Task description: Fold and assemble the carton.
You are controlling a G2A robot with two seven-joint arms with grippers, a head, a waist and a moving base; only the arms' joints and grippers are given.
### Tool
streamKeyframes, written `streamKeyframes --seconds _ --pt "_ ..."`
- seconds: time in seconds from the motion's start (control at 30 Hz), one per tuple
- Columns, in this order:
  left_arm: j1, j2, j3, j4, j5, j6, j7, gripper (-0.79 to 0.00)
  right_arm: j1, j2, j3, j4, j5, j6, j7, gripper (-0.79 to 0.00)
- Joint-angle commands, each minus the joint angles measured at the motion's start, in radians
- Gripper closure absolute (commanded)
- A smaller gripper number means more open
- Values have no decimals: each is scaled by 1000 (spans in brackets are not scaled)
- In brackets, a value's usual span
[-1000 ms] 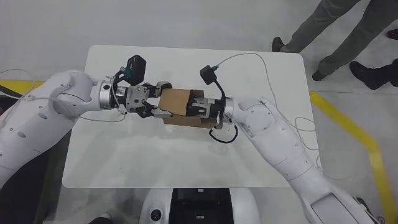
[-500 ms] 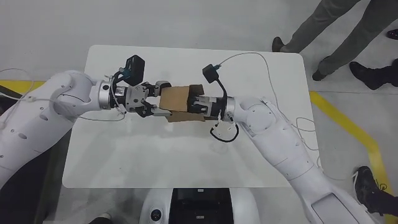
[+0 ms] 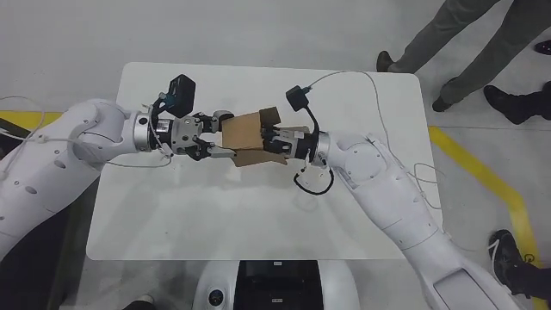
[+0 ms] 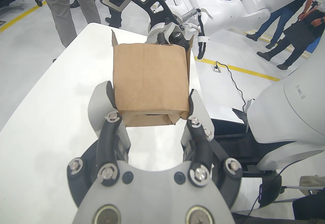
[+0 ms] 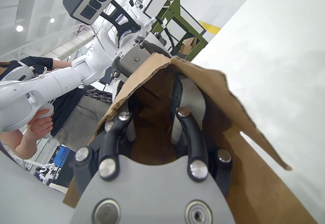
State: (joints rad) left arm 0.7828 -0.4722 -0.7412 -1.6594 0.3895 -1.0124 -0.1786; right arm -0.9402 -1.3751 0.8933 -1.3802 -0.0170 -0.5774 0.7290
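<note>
A brown cardboard carton (image 3: 247, 131) hangs above the middle of the white table (image 3: 258, 215), held between both arms. My left gripper (image 4: 151, 108) is shut on the carton (image 4: 151, 80) at its folded end, one finger on each side wall. My right gripper (image 5: 155, 103) reaches into the carton's open end (image 5: 203, 88), its fingers spread apart inside with nothing between them. From above, the left gripper (image 3: 212, 138) sits at the carton's left end and the right gripper (image 3: 274, 145) at its right end. Loose flaps (image 3: 269, 114) stick out around the right wrist.
A thin white cable (image 3: 344, 77) runs over the far right part of the table. The table's near half (image 3: 215, 224) is bare. Yellow floor tape (image 3: 482, 181) runs past the table's right side.
The carton has shifted toward the far side of the table and tilted, its open end rising. The right wrist has rolled with it. The left gripper keeps its hold.
</note>
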Motion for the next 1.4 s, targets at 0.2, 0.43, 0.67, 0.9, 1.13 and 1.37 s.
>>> streamKeyframes --seconds 0.2,0.43,0.67,0.9,1.13,1.37 --pt "-2 -1 2 0 -3 0 3 -413 17 -7 -23 12 10 -2 -1 -203" --pt "-5 -1 14 -5 -10 0 -13 -520 28 -11 -35 17 34 -6 4 -120" --pt "-13 -2 23 -6 -17 0 -23 -419 30 -13 -42 22 40 -14 4 -102" --pt "-20 -4 33 -10 -23 0 -28 -280 32 -16 -49 30 49 -16 1 -126" --pt "-22 -4 30 0 -17 0 -13 -289 23 -8 -21 38 31 -8 -11 -379" --pt "-11 1 25 11 -5 0 11 -283 8 7 31 23 -4 11 -23 -385"
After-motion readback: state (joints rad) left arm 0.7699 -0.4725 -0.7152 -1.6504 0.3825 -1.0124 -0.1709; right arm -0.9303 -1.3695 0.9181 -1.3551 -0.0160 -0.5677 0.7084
